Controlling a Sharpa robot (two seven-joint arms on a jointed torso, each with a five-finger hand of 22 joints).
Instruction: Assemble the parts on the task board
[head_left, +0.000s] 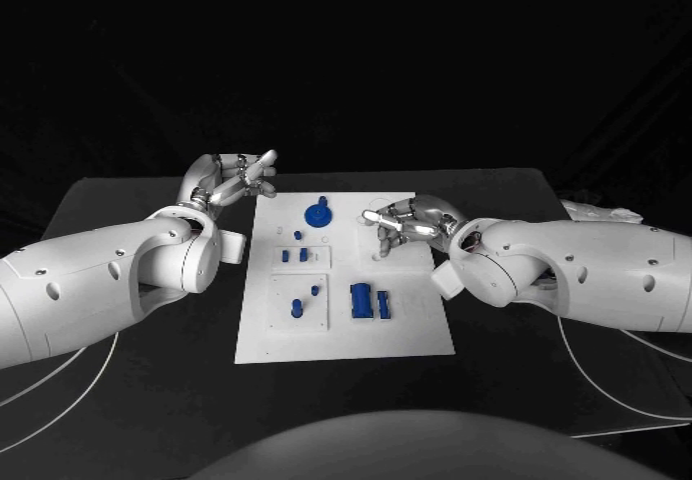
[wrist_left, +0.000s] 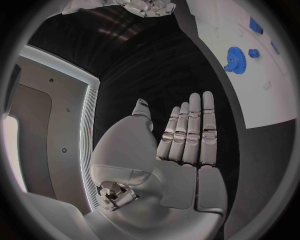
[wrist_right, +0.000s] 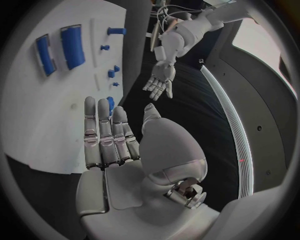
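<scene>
Right hand (head_left: 404, 222), released and flat over task board (head_left: 346, 340), nearest gear part (head_left: 317, 213) just leftward; left hand (head_left: 231, 178) released, off-board.

table (head_left: 144, 400): black, matte | backdrop (head_left: 346, 80): dark, featureless | light strip (wrist_left: 90, 130): pale, curved, along a grey panel
</scene>
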